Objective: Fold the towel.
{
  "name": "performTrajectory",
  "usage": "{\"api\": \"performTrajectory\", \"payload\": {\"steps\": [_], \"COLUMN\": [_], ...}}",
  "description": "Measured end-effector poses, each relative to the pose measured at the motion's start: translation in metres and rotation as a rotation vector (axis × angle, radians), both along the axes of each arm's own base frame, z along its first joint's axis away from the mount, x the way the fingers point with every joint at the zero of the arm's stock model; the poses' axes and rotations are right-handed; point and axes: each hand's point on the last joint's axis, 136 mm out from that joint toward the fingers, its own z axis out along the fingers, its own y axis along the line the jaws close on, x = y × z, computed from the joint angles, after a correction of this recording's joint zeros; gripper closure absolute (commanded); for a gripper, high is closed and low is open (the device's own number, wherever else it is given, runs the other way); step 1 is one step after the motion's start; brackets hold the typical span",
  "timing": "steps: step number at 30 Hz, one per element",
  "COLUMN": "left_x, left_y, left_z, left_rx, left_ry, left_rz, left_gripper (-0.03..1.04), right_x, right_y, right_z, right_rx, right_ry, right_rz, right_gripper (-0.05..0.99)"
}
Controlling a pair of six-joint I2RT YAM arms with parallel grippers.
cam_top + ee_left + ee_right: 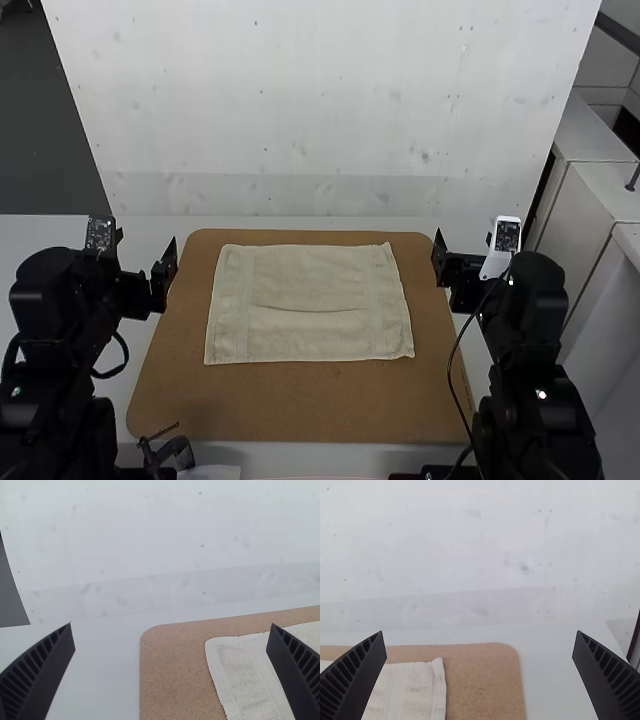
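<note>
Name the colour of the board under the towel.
Brown; the board shows best in the high view.

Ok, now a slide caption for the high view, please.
Beige towel lying flat, a crease across its middle, on a brown board between left arm and right arm.

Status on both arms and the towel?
Left gripper open, nothing held. Right gripper open, nothing held. Towel spread on brown board, wrinkled across the middle. Nothing on top of it.

No legible txt, nos. or signs in any of 3 views.
</note>
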Motion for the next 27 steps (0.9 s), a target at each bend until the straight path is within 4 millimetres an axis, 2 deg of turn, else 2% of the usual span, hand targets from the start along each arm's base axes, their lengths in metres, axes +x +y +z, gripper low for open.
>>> {"api": "performTrajectory", "payload": {"steps": [19,27], "left_x": [0.0,-0.001], "left_y": [0.011,0.014], "left_z": [0.004,0.004], "left_rx": [-0.029,-0.005], "left_ry": [-0.019,-0.019], "left_rz": [0.068,0.085], "left_gripper": [0.03,0.03], "right_x": [0.0,0.0], "right_y": [-0.001,-0.01], "right_z": [-0.002,-0.003], "right_rx": [-0.001,-0.006], "right_ry": [0.009,0.013], "right_rz": [-0.009,-0.056], "right_gripper": [-0.03,-0.03]}}
